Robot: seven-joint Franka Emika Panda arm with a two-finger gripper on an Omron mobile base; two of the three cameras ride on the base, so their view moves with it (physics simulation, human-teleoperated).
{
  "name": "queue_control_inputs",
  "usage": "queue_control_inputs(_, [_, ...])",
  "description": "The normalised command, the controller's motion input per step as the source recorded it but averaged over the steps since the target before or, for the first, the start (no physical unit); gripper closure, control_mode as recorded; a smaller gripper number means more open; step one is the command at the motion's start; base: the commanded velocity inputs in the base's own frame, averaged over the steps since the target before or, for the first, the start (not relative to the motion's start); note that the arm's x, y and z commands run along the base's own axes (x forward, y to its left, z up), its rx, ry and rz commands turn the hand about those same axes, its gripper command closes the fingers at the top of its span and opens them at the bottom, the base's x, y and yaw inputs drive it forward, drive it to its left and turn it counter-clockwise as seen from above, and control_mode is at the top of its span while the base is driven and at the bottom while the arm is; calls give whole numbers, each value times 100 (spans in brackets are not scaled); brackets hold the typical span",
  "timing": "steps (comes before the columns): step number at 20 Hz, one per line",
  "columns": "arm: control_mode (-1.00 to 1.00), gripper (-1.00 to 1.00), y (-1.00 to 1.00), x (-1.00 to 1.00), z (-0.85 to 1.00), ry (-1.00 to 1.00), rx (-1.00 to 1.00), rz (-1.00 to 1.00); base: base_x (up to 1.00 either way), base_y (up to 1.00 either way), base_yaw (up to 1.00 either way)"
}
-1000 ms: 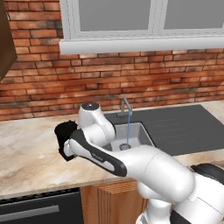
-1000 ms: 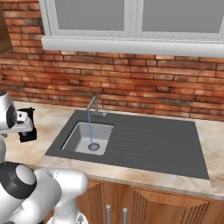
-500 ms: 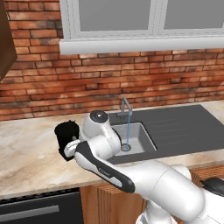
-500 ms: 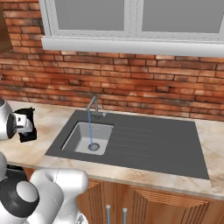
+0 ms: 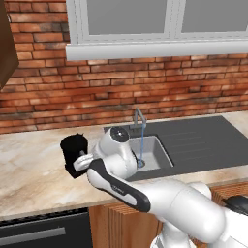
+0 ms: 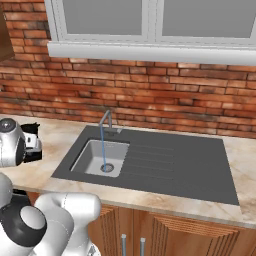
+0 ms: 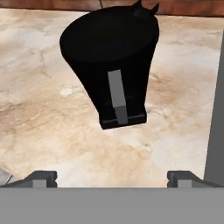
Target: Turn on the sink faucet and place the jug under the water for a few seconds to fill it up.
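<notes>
Black and cylindrical, the lidded jug (image 7: pixel 111 65) stands upright on the beige marbled stone desk (image 5: pixel 34 169), well to the left of the dark grey surround of the light grey rectangular sink (image 6: pixel 100 156), with its grey-striped handle turned toward the arm. The end effector (image 7: pixel 111 178) is released, fingertips (image 7: pixel 41 178) spread wide and clear of the jug, lined up on the handle, judged as preparation for a grasp. A thin light-blue stream of water (image 6: pixel 102 145) falls from the thin grey metal faucet (image 6: pixel 106 120) into the basin, so the tap is already on. Bare desk lies between jug and sink edge, leaving an open carrying path; the front edge is near.
</notes>
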Motion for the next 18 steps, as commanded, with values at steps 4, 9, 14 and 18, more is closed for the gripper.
queue_control_inputs(4, [-100, -100, 0, 27, 0, 0, 0, 0, 0, 0, 0])
queue_control_inputs(9, [-100, -100, 14, 19, 0, 0, 0, 0, 0, 0, 0])
queue_control_inputs(14, [-100, -100, 19, 19, 0, 0, 0, 0, 0, 0, 0])
queue_control_inputs(18, [-100, -100, 10, 13, 0, -4, 0, 0, 0, 0, 0])
